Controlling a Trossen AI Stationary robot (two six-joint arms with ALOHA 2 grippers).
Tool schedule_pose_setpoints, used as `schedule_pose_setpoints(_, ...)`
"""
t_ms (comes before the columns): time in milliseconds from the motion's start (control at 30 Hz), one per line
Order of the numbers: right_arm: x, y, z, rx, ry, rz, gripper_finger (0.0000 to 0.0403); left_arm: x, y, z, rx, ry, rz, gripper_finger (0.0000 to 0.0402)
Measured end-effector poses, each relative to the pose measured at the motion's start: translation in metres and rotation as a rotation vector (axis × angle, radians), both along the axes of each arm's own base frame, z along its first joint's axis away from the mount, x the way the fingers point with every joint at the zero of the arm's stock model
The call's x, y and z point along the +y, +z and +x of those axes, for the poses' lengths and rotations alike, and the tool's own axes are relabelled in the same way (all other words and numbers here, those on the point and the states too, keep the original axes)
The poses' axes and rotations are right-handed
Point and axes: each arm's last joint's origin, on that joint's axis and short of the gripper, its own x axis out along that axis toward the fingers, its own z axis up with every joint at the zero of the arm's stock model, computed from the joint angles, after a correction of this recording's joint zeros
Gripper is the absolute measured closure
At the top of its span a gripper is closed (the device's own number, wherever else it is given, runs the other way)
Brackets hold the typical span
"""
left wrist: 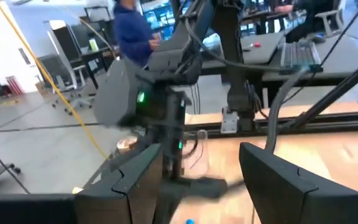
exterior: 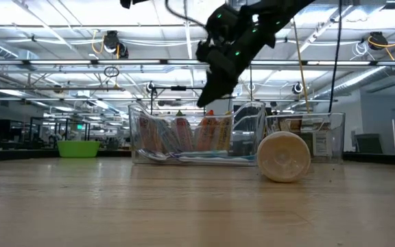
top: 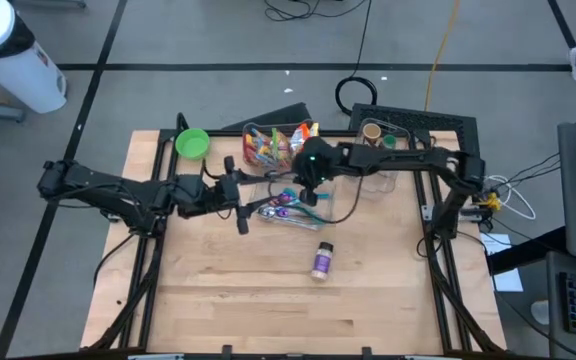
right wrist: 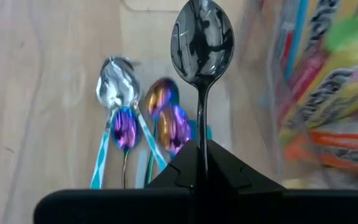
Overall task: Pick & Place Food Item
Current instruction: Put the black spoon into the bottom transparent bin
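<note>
Above the clear tray (top: 343, 205) near the worktop's (top: 218, 290) middle, the right claw (right wrist: 199, 163) is pressed together on the handle of a dark spoon (right wrist: 201, 43), whose bowl stands out beyond the fingertips. Below that spoon, several coloured spoons (right wrist: 143, 121) are seen lying in the tray, apart from the claw. Snack packets (top: 278, 140) are stacked in a second clear bin (top: 253, 130) just beside the held spoon; in the right wrist view they fill the edge next to it. A small bottle (top: 322, 261) lies on its side on the bare worktop, well apart from both claws, on the near side of the tray. The left claw (left wrist: 201, 165) is held with its fingers spread, nothing between them, just beside the tray and facing the right arm. A green bowl (top: 191, 143) is placed at the far left corner. A cup (top: 371, 131) appears to stand in another clear container behind the right arm, though this is poorly seen.
</note>
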Motion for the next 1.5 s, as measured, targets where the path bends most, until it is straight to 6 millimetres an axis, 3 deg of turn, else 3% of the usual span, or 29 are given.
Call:
schedule_pose_setpoints(167, -0.005, -0.022, 0.017, 0.067, -0.006, 0.025, 0.0399, 0.005, 0.0, 0.001, -0.003, 0.022, -0.014, 0.0179)
schedule_pose_setpoints(400, -0.006, -0.049, 0.024, 0.125, -0.017, 0.069, 0.0399, 0.006, 0.0, 0.001, -0.002, 0.023, -0.013, 0.0178)
schedule_pose_setpoints(833, -0.001, -0.075, 0.03, 0.195, 0.012, 0.127, 0.0399, 0.005, -0.001, 0.001, 0.0, 0.0, -0.015, 0.0178)
schedule_pose_setpoints(1300, -0.001, -0.078, 0.03, 0.203, 0.013, 0.129, 0.0397, 0.005, -0.001, 0.001, 0.005, 0.001, -0.016, 0.0179)
schedule_pose_setpoints(1500, -0.001, -0.078, 0.03, 0.202, 0.014, 0.126, 0.0368, 0.005, -0.001, 0.001, 0.006, 0.001, -0.018, 0.0178)
